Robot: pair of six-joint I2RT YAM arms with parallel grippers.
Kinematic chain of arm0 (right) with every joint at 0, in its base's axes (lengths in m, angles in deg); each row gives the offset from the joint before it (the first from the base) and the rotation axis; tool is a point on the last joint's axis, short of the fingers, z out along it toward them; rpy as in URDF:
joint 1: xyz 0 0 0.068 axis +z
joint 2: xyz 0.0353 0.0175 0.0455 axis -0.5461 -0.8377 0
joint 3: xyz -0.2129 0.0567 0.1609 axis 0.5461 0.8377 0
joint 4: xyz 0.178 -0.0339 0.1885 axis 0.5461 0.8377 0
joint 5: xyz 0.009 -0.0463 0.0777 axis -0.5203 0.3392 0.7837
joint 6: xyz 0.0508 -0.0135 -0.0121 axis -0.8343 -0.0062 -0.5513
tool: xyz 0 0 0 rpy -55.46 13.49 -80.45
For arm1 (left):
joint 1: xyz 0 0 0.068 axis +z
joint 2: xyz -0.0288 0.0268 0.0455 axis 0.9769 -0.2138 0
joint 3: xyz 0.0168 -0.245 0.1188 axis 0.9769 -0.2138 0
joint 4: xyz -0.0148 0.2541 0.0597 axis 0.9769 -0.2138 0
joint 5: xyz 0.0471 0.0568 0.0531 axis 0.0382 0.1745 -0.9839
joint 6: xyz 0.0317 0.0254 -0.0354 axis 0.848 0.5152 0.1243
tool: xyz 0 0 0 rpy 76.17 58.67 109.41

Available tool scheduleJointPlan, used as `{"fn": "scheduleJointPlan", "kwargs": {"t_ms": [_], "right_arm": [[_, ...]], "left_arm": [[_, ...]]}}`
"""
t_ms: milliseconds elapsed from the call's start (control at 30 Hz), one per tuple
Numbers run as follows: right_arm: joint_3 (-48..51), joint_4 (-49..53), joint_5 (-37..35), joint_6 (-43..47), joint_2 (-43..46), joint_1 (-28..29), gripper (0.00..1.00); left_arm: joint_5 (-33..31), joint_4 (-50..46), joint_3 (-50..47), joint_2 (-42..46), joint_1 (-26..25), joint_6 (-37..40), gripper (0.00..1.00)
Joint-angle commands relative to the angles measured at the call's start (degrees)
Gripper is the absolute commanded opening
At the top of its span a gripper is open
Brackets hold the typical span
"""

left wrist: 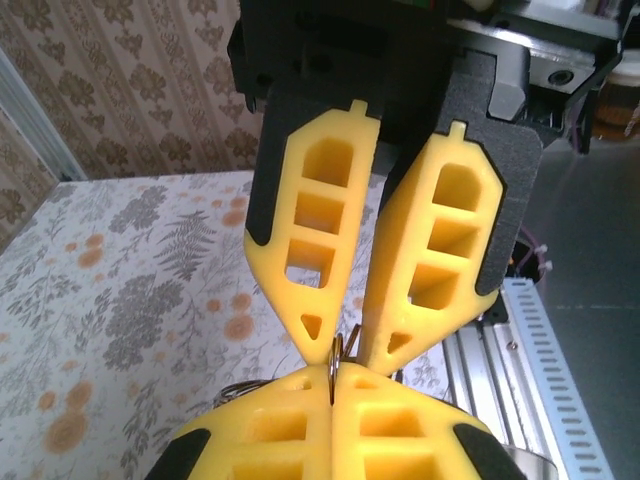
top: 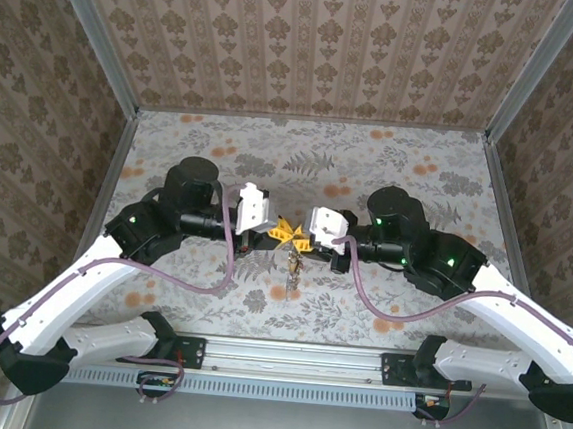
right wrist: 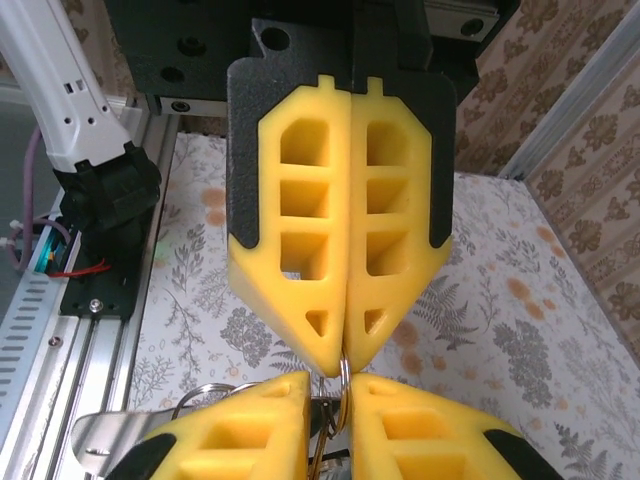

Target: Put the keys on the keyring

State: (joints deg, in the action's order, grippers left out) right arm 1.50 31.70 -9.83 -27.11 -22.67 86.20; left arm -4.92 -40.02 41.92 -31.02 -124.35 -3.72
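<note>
Left pincer (left wrist: pixel 350 358): clenched, its tips nipping the thin wire of the keyring (left wrist: pixel 336 365). The grip is at the very tips, probably to leave the loop exposed for threading.

Keyring: pinched between the tips of the left pincer and apparently held clear of the tabletop (top: pixel 420 176). The keys (top: pixel 292 265) dangle just below the meeting tips; they are too small to count.

Right pincer (right wrist: pixel 346 366): fingers slightly apart, tips around the same wire, directly opposite the left pincer.

Judgement: the two opposed pincers either steady the ring or pry a coil apart. Which one cannot be told.
</note>
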Motion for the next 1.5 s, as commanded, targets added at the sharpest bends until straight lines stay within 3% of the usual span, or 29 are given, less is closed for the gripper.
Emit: {"fn": "scheduleJointPlan", "kwargs": {"t_ms": [0,300,367,467,567,767,900,967,1100,1200,1233,1267,1300,1467], "right_arm": [[0.67,-5.62,6.86,-1.26,0.94,1.11,0.18],[3.27,-9.2,5.6,-3.8,3.26,1.03,0.24],[3.5,-9.89,5.24,-4.4,3.21,0.95,0.2],[3.33,-10.2,4.21,-4.91,2.66,0.88,0.06],[2.94,-10.36,2.4,-5.54,1.68,0.72,0.0],[0.7,-8.79,-0.07,-3.91,0.89,0.33,0.0],[-4.53,-2.13,-0.91,0.73,-1.13,0.01,0.0],[-7.65,2.05,-0.29,2.97,-2.99,0.04,0.0],[-11.43,7.62,1.25,4.58,-5.67,0.19,0.0],[-11.99,8.03,1.46,4.44,-6.14,0.32,0.0],[-12.01,7.84,1.53,4.37,-6.13,0.38,0.0],[-11.99,7.39,1.62,4.34,-6.0,0.42,0.0],[-11.88,6.95,1.67,4.22,-5.87,0.34,0.0],[-11.56,6.03,2.88,3.72,-5.43,0.33,0.0]], "left_arm": [[2.47,9.11,-1.21,0.3,1.12,-3.58,0.0],[4.56,14.95,-3.83,1.8,2.61,-7.36,0.0],[4.78,15.55,-4.15,2.02,2.67,-7.69,0.0],[5.06,17.74,-5.21,2.57,2.75,-8.84,0.0],[5.4,19.89,-6.16,3.13,2.86,-9.94,0.0],[6.16,22.5,-7.92,3.27,3.06,-12.23,0.0],[0.78,9.44,-3.94,1.0,1.58,-5.47,0.0],[-2.15,3.44,-1.17,-0.57,0.42,-1.97,0.06],[-5.74,-3.23,2.79,-3.7,-0.73,2.14,0.09],[-6.09,-3.52,3.14,-4.85,-1.01,2.9,0.09],[-5.67,-3.13,2.93,-5.06,-1.07,2.84,0.08],[-4.98,-2.64,2.67,-5.36,-1.11,2.79,0.0],[-4.62,-2.27,2.57,-5.6,-1.17,2.63,0.0],[3.62,4.62,0.08,-3.2,-0.39,-1.21,0.0]]}}
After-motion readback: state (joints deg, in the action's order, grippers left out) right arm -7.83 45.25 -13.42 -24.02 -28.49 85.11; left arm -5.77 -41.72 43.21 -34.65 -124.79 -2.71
